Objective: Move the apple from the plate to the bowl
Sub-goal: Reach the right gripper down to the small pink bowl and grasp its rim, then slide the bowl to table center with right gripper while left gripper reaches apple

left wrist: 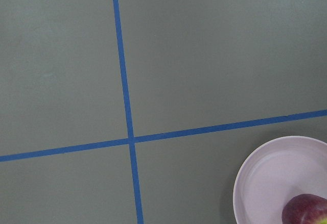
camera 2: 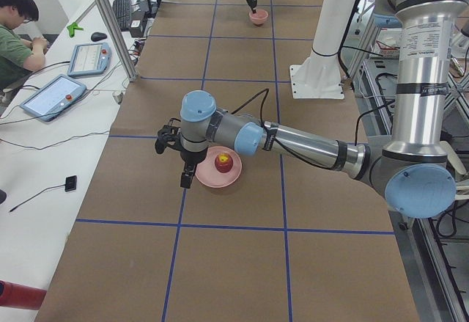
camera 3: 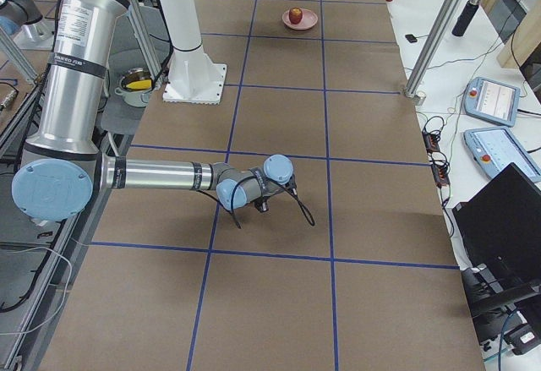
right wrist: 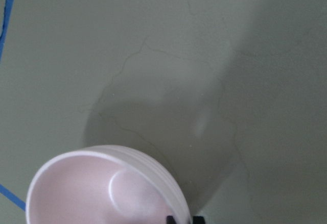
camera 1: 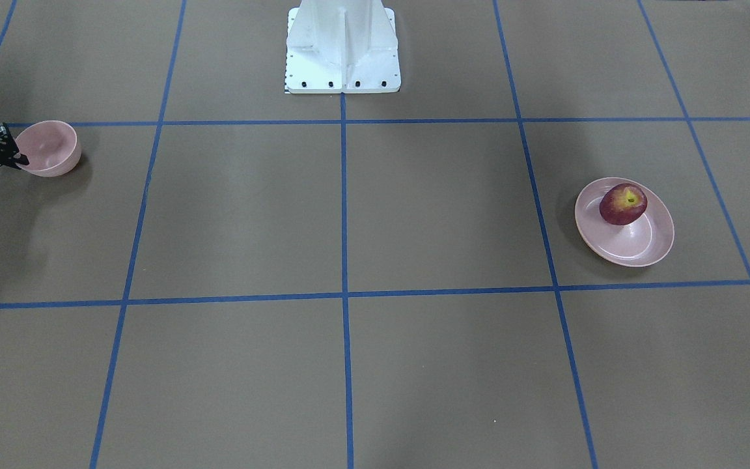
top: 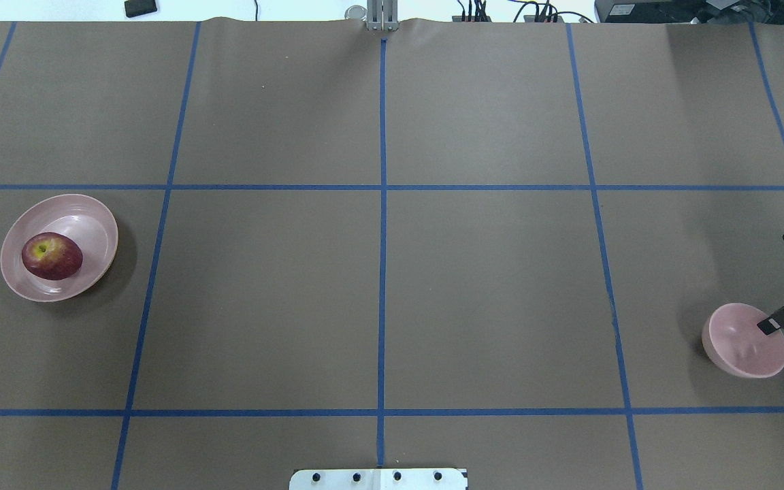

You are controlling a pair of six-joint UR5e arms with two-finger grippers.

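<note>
Seeing the round dark red apple (top: 52, 256) in the wide, shallow pale pink plate (top: 89, 224), far left. Far right, spotting the right tool (top: 770, 325) clamped on the rim of the small, deep pink bowl (top: 739, 347). The left tool (camera 2: 185, 179) is empty; can't tell if it's open or closed.

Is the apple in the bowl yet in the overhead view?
No. The apple lies on the plate at the view's left, while the bowl at the far right holds nothing.
</note>
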